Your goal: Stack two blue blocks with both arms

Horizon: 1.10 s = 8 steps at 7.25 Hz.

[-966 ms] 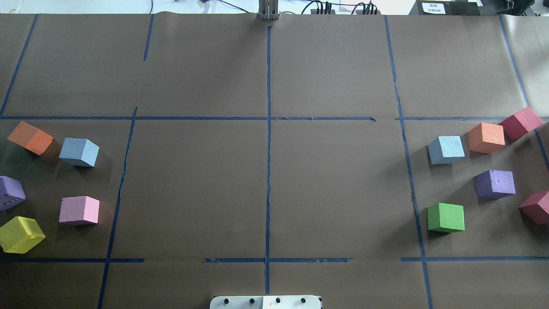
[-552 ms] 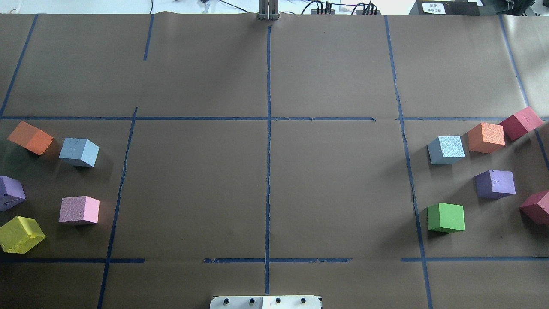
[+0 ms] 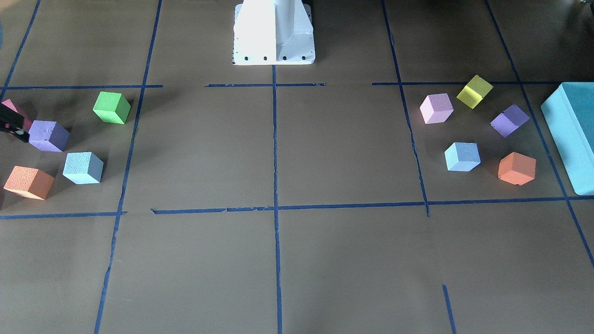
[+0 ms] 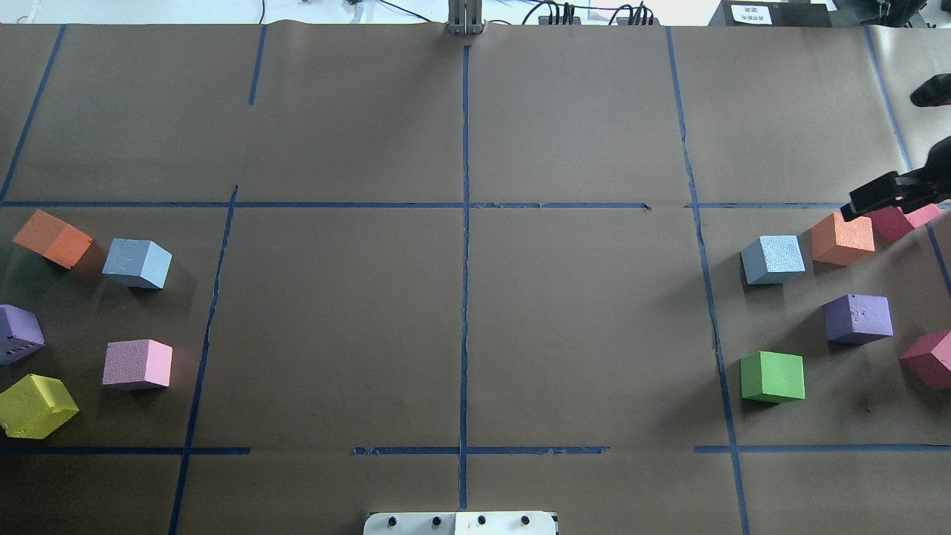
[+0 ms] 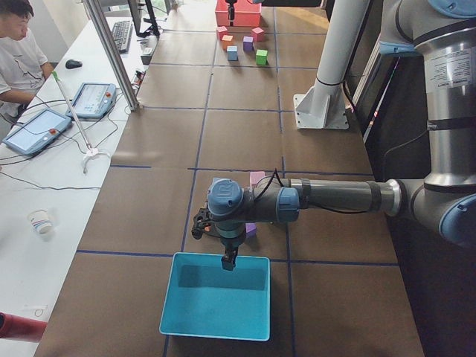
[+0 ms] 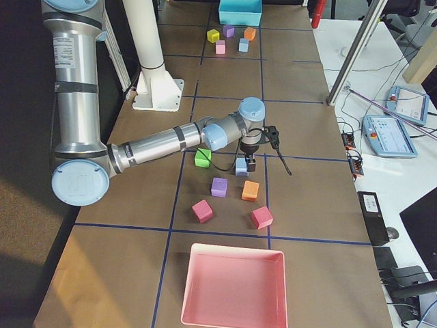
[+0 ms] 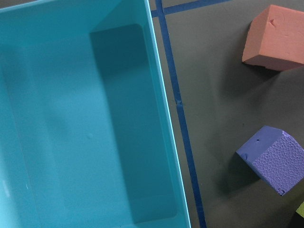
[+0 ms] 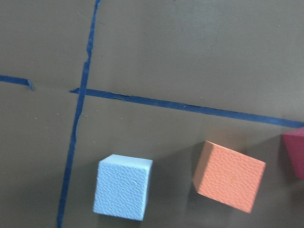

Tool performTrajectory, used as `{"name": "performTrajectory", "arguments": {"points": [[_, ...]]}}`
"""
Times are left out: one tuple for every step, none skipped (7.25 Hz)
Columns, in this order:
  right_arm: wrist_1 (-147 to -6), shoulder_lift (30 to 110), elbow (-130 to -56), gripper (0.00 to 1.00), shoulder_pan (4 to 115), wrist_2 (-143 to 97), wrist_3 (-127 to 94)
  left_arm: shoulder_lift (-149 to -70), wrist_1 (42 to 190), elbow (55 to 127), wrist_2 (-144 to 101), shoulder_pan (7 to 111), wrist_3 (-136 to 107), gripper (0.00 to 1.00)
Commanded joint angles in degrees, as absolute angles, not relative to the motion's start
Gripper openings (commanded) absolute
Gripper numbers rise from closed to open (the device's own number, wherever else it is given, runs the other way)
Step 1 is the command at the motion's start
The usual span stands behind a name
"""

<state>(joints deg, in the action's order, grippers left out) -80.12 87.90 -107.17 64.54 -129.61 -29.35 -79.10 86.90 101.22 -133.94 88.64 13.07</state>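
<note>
Two light-blue blocks lie far apart on the brown table. One sits on the left side point(image 4: 137, 263), also in the front view point(image 3: 462, 157). The other sits on the right side point(image 4: 773, 259), also in the front view point(image 3: 82, 168) and the right wrist view point(image 8: 122, 186). My right gripper point(image 4: 862, 202) comes in at the right edge, above the orange and red cubes and just right of that block. I cannot tell if it is open or shut. My left gripper point(image 5: 229, 262) shows only in the exterior left view, hanging over the teal box. I cannot tell its state.
The big teal box point(image 3: 571, 134) stands at the table's left end and a pink tray point(image 6: 235, 287) at the right end. Orange point(image 4: 842, 238), purple point(image 4: 858, 318), green point(image 4: 773, 377) and red cubes surround the right block. Orange, purple, pink and yellow cubes surround the left one.
My right gripper has come into the overhead view at the right edge, above the red and orange cubes. No block has moved.
</note>
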Motion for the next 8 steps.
{"name": "performTrajectory", "arguments": {"points": [[-74.2, 86.0, -104.3, 1.00, 55.6, -121.4, -38.6, -79.1, 86.8, 101.3, -134.0, 88.7, 13.1, 1.00], [-67.9, 86.0, -101.3, 1.00, 53.4, -121.2, -42.5, -79.1, 86.8, 101.4, -134.0, 88.6, 13.1, 1.00], [-65.8, 86.1, -100.5, 1.00, 52.8, -121.2, -43.1, -79.1, 86.8, 101.4, -134.0, 88.6, 13.1, 1.00], [-65.7, 86.3, -100.3, 1.00, 52.1, -120.6, -43.1, -79.1, 86.8, 101.4, -134.0, 88.6, 13.1, 1.00], [-65.7, 86.3, -99.2, 1.00, 51.8, -119.7, -43.0, -79.1, 86.9, 101.5, -134.0, 88.7, 13.1, 1.00], [-65.7, 86.7, -99.2, 1.00, 51.9, -119.7, -42.5, -79.1, 86.9, 101.7, -134.0, 88.6, 13.1, 1.00], [-65.7, 86.7, -99.0, 1.00, 51.8, -119.6, -42.5, -79.1, 86.9, 102.0, -134.0, 88.7, 13.1, 1.00], [-65.7, 86.6, -97.5, 1.00, 51.2, -119.5, -42.5, -79.1, 86.9, 102.0, -134.0, 88.6, 13.1, 1.00]]}}
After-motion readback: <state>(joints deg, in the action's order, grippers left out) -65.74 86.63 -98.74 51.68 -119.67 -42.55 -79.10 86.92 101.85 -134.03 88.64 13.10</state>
